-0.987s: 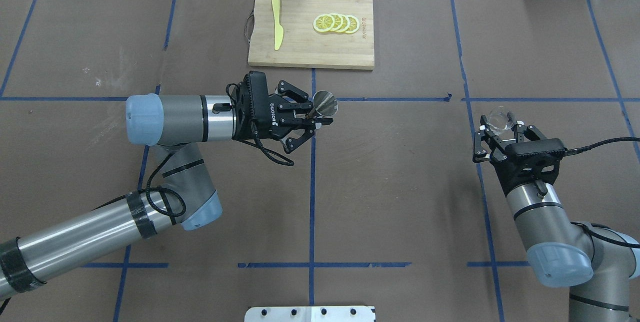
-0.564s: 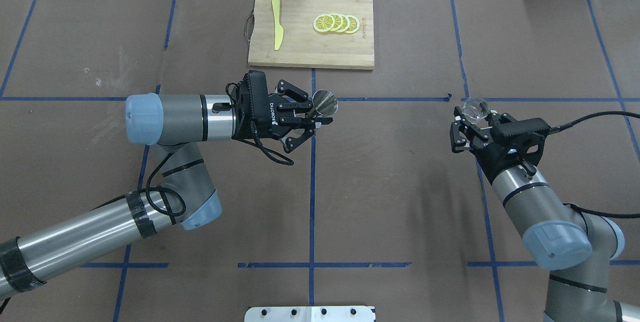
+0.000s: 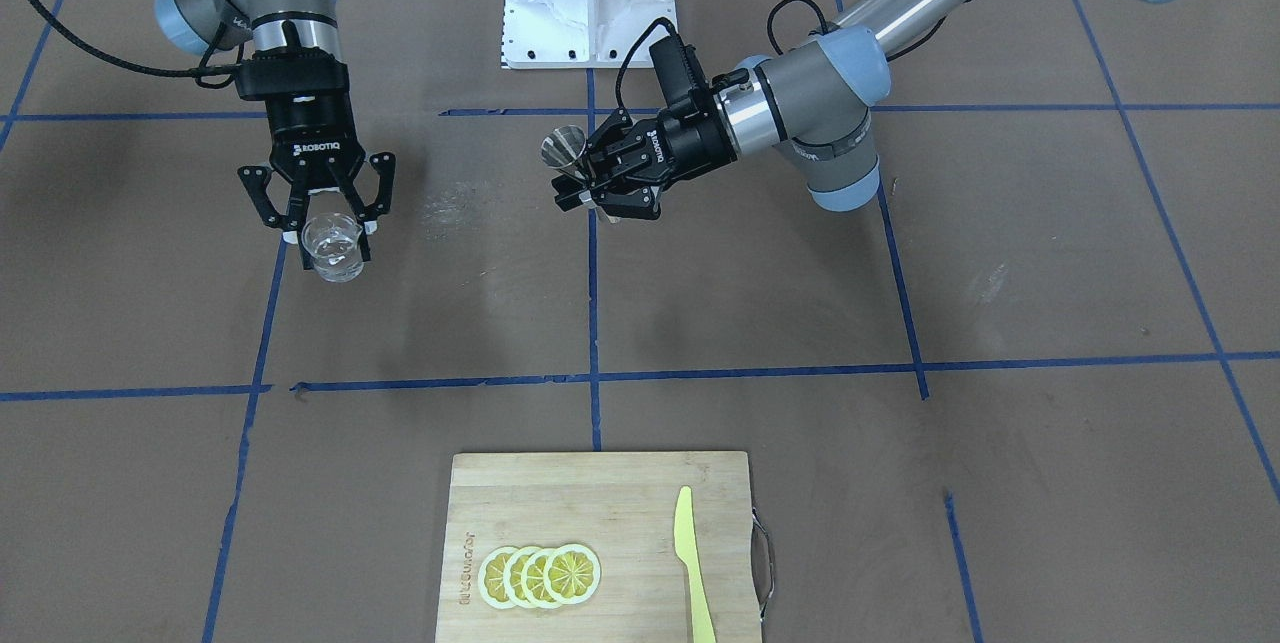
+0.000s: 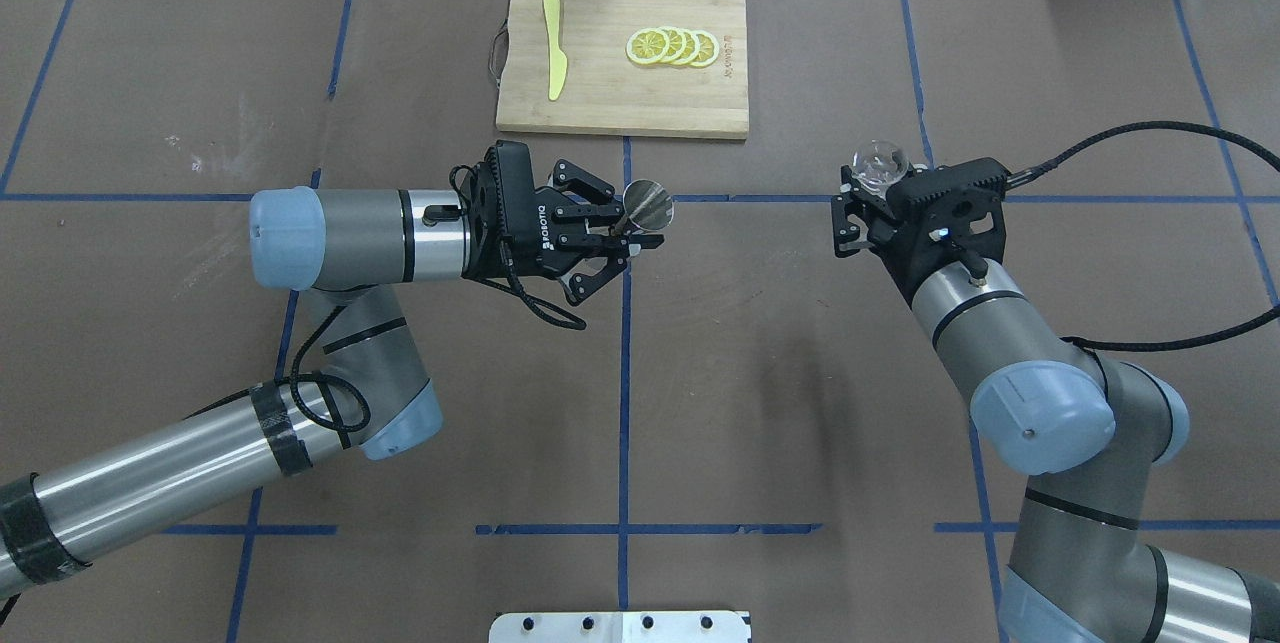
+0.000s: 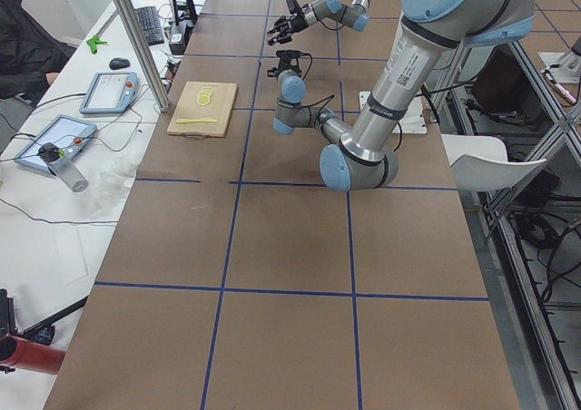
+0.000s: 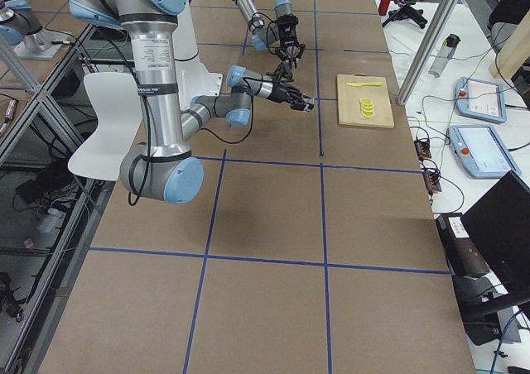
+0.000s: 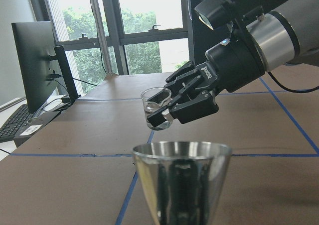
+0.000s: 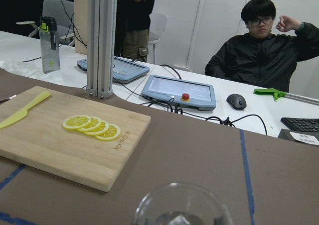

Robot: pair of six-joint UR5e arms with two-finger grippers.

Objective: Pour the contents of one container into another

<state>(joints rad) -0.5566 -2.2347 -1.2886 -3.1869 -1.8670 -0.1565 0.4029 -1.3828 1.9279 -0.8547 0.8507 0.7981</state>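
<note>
The left tool (image 4: 632, 228) is pressed on the narrow waist of the metal jigger (image 4: 648, 205) and holds it above the desk (image 4: 780, 373). The jigger stands upright at the tips of this tool, with its open upper cone facing up. Beyond the left tool, on the side far from the robot, lies a wooden cutting board (image 4: 620, 93). A yellow knife (image 4: 553, 45) and a row of overlapping lemon slices (image 4: 672, 46) lie on it, apart from each other.

To the right, well apart from the left tool, the right tool (image 3: 330, 231) pinches the clear glass cup (image 3: 334, 251) between its two fingers. The cup sits at the fingertips of this tool, upright, and is lifted from the desk. In the left wrist view the cup is behind the jigger, a little to the left, but does not touch it. I cannot tell how much liquid is inside the cup.
</note>
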